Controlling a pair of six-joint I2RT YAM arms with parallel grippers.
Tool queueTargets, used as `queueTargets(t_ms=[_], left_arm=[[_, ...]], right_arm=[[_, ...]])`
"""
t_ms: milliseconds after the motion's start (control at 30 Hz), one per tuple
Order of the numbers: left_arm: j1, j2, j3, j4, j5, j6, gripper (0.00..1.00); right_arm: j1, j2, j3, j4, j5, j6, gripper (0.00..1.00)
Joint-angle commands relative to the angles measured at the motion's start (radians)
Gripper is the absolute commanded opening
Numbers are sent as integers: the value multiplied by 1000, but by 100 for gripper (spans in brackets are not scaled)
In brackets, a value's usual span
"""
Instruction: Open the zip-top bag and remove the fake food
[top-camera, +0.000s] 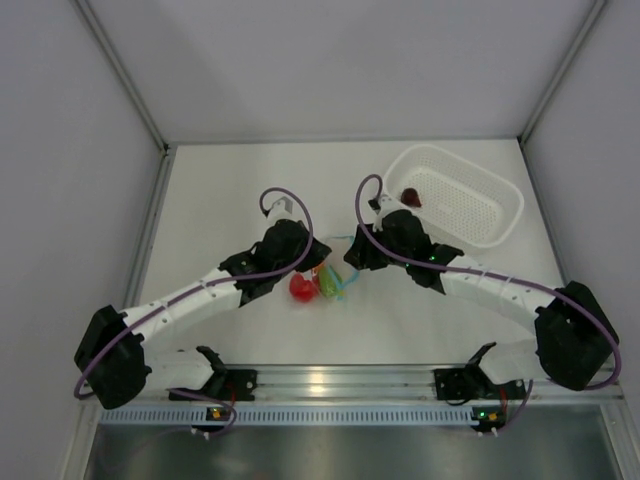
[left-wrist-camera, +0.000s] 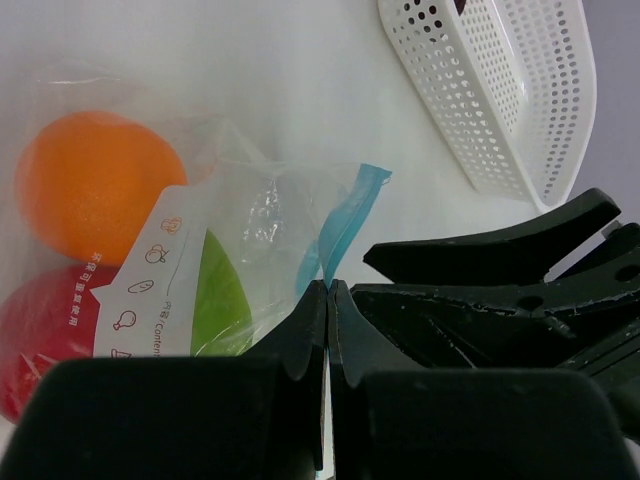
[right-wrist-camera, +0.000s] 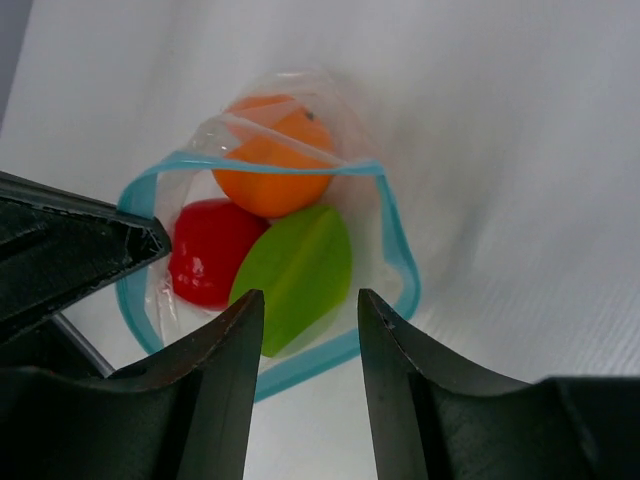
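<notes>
The zip-top bag (right-wrist-camera: 398, 262) lies on the table with its teal zip mouth spread into a loop. Inside are the orange ball (right-wrist-camera: 272, 160), the red ball (right-wrist-camera: 208, 252) and the lime-green piece (right-wrist-camera: 298, 272). My left gripper (left-wrist-camera: 328, 287) is shut on the bag's teal strip (left-wrist-camera: 348, 215); its finger shows at the mouth's left edge in the right wrist view (right-wrist-camera: 95, 245). My right gripper (right-wrist-camera: 310, 300) is open and empty, just over the mouth's near edge. The maroon piece (top-camera: 410, 196) lies in the white basket (top-camera: 470, 215). In the top view the bag (top-camera: 322, 281) sits between both grippers.
The white perforated basket stands at the back right, also showing in the left wrist view (left-wrist-camera: 500, 110). My right gripper's black fingers (left-wrist-camera: 500, 255) are close beside my left gripper. Grey walls enclose the table on three sides.
</notes>
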Motion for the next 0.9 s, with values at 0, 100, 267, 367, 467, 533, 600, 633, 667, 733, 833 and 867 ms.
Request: queueTargets(t_ms=[0, 100, 267, 367, 467, 533, 600, 633, 667, 733, 833, 867], left_arm=[[4, -19, -22, 82, 29, -29, 0], [3, -17, -34, 98, 31, -38, 0], [4, -26, -59, 113, 18, -56, 0], [4, -34, -79, 128, 9, -67, 0], [4, -42, -99, 133, 3, -76, 0], [4, -42, -104, 168, 3, -84, 0], [4, -37, -107, 173, 3, -87, 0], [3, -39, -108, 174, -2, -96, 0], [3, -43, -119, 177, -8, -101, 0], [-2, -55, -145, 205, -22, -108, 0], [-3, -66, -154, 210, -31, -116, 0], [-3, -66, -156, 210, -34, -118, 0]], right_arm=[[55, -32, -24, 182, 63, 133, 43], [87, 6, -26, 204, 86, 186, 43], [125, 77, 22, 164, 149, 240, 40], [153, 121, 45, 129, 183, 246, 39], [165, 152, 42, 144, 177, 265, 38], [167, 169, 43, 153, 162, 277, 37], [168, 195, 40, 178, 148, 291, 37], [167, 203, 40, 182, 136, 294, 37], [168, 220, 42, 184, 128, 303, 37], [170, 232, 36, 202, 120, 320, 37], [168, 255, 13, 248, 109, 343, 34], [168, 267, 11, 256, 108, 344, 34]])
